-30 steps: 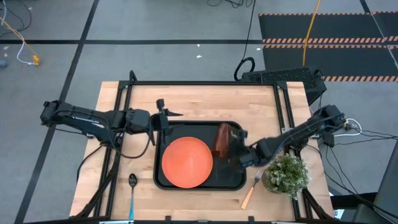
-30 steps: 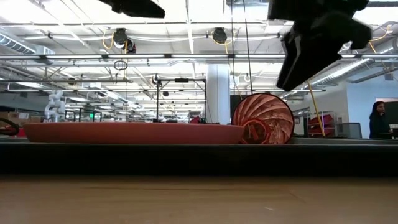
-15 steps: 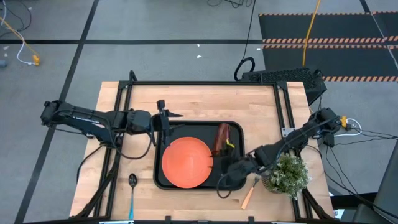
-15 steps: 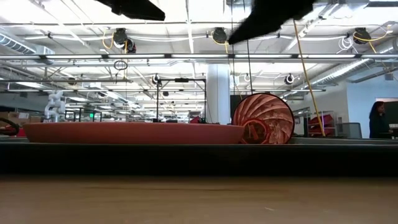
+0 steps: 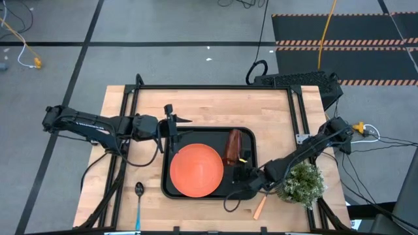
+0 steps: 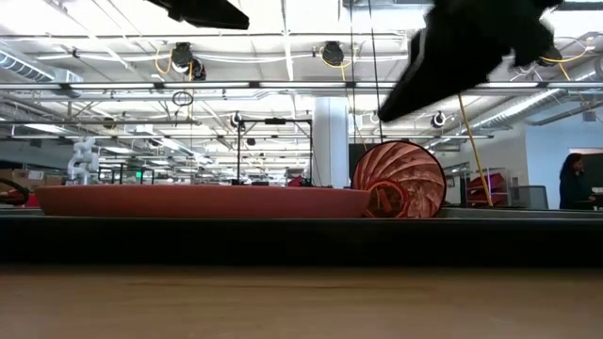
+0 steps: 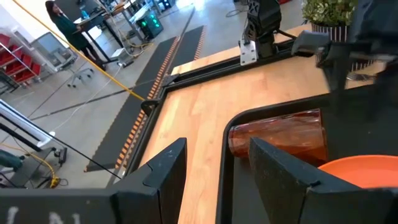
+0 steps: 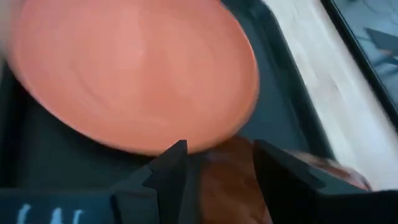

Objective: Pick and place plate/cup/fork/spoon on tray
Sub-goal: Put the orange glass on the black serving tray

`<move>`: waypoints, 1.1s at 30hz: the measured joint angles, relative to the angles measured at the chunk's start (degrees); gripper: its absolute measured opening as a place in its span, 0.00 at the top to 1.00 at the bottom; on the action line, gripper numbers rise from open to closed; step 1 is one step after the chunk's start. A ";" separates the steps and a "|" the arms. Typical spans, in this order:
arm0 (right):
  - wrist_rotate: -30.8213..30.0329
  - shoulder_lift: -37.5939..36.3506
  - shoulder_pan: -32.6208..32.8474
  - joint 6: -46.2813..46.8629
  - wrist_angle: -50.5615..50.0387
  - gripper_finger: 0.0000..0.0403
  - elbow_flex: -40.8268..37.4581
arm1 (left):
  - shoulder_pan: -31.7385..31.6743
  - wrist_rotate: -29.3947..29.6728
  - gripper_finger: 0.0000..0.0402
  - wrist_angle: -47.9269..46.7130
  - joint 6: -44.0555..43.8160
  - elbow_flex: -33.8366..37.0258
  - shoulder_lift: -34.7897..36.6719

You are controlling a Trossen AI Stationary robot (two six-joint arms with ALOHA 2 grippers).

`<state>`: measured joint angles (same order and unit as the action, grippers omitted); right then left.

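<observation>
The black tray (image 5: 174, 189) sits mid-table. On it the orange plate (image 5: 196, 170) lies flat, and the orange cup (image 5: 232, 145) lies on its side at the plate's right, its mouth toward the near edge (image 6: 399, 179). My right gripper (image 8: 217, 155) hovers open above the cup's near end (image 5: 243, 174); the cup shows between its fingers from above. My left gripper (image 5: 171, 121) waits open over the tray's far left corner. The fork (image 5: 259, 209) rests on the table right of the tray, its tines hidden by my right arm. The blue-handled spoon (image 5: 138, 199) lies near the front left.
A potted plant (image 5: 302, 183) stands close to my right arm at the table's right, just beyond the fork. A black frame rail (image 5: 215, 87) runs along the table's far and side edges. Bare wood shows between the tray and the far rail.
My right gripper has swung toward the table's near edge along the tray's right side, ending over the cup's near end, and has tipped up somewhat. Cup and plate have stayed where they were.
</observation>
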<state>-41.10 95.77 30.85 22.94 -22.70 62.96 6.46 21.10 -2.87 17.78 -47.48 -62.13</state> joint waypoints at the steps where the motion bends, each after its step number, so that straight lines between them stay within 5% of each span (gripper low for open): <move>1: -0.48 0.52 0.00 0.44 -1.78 0.57 -0.02 | 0.00 0.00 0.56 -0.01 -0.05 0.00 -0.02; 26: -5.18 0.39 -3.84 9.35 -15.77 0.61 -3.76 | 0.07 -0.04 0.56 1.14 -1.48 0.00 -0.02; 30: -6.03 0.37 -4.18 8.51 -16.16 0.70 -4.72 | 0.07 -0.04 0.56 1.08 -1.48 0.00 -0.02; 33: -7.88 0.37 -4.17 6.54 -16.22 0.87 -4.21 | 0.07 -0.04 0.56 1.05 -1.37 0.00 -0.02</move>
<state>-48.98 96.14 26.69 29.48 -38.92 58.75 6.52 21.06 -1.83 16.41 -47.48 -62.15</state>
